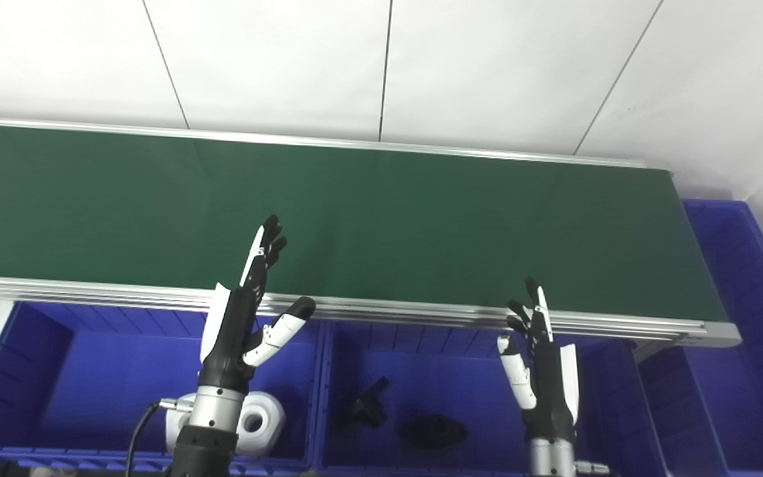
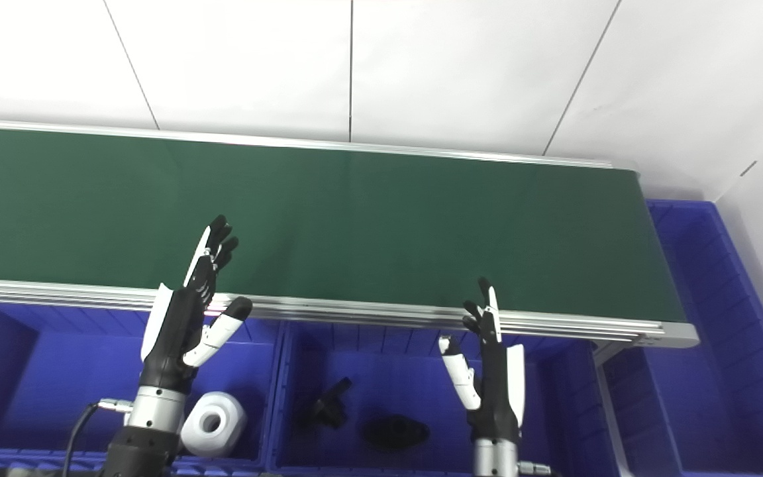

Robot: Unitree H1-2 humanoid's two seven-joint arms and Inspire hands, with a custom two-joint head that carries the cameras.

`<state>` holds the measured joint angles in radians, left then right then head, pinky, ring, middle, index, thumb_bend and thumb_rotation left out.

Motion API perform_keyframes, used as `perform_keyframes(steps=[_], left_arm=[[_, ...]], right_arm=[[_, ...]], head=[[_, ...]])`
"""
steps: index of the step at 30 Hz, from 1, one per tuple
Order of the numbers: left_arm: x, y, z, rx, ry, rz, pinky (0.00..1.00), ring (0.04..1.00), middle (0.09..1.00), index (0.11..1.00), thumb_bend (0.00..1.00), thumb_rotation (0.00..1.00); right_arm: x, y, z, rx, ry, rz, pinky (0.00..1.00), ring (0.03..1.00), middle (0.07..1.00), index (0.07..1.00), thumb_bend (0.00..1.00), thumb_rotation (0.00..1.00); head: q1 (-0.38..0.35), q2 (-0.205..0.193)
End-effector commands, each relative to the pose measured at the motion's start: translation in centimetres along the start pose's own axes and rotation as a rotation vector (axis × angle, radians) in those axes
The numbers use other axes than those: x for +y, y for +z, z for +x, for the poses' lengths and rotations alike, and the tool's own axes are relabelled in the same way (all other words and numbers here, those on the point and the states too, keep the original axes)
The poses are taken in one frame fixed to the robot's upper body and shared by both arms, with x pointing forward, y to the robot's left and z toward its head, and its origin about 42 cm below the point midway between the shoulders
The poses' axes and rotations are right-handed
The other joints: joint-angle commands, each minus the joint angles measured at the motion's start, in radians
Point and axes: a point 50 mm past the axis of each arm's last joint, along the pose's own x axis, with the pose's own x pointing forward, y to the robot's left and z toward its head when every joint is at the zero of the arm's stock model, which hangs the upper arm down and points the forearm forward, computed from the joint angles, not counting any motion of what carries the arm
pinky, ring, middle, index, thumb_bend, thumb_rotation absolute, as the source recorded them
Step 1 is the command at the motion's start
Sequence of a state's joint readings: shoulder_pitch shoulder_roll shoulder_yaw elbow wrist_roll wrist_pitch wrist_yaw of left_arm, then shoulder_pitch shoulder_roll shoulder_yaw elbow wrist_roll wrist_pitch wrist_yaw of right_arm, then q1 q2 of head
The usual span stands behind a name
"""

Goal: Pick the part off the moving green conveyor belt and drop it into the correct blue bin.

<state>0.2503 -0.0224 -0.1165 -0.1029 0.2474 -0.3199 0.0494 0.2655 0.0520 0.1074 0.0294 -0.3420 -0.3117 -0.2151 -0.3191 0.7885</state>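
The green conveyor belt [image 1: 381,212] runs across the view and carries no part in sight. My left hand [image 1: 246,311] is open and empty, raised with its fingers over the belt's near rail. My right hand [image 1: 540,358] is open and empty, upright above the middle blue bin [image 1: 474,344], with its fingertips over the rail. The left blue bin [image 1: 77,358] holds a white part [image 1: 263,414] with a round hole. The middle bin holds two black parts [image 1: 368,401], [image 1: 433,430].
A third blue bin [image 1: 739,331] stands at the belt's right end. The belt's aluminium near rail [image 1: 421,311] lies beneath my fingers. White wall panels rise behind the belt.
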Motion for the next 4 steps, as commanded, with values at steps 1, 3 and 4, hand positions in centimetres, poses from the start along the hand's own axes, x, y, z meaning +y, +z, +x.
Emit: perform_keyframes(steps=[1,3,4], left_arm=[[-0.01,0.99,0.1,-0.065,0.032,0.001,0.93,0.937,0.986,1.0,0.49,0.82],[-0.09,1.18,-0.12,-0.071,0.039,-0.001,0.93,0.936,0.982,1.0,0.53,0.84],[-0.12,1.3,-0.25,-0.079,0.039,-0.006,0.93,0.94,0.983,1.0,0.56,0.86]], right_arm=[[-0.12,1.8,0.22,-0.128,-0.02,0.019,0.81,0.886,0.995,0.983,0.73,0.99],[-0.25,2.13,-0.01,-0.168,-0.03,-0.004,0.81,0.885,0.989,0.978,0.71,0.99],[-0.34,2.35,-0.13,-0.194,-0.044,-0.023,0.79,0.874,0.972,0.969,0.71,0.98]], head=[[0.007,-0.005],[0.013,-0.009],[0.015,-0.012]])
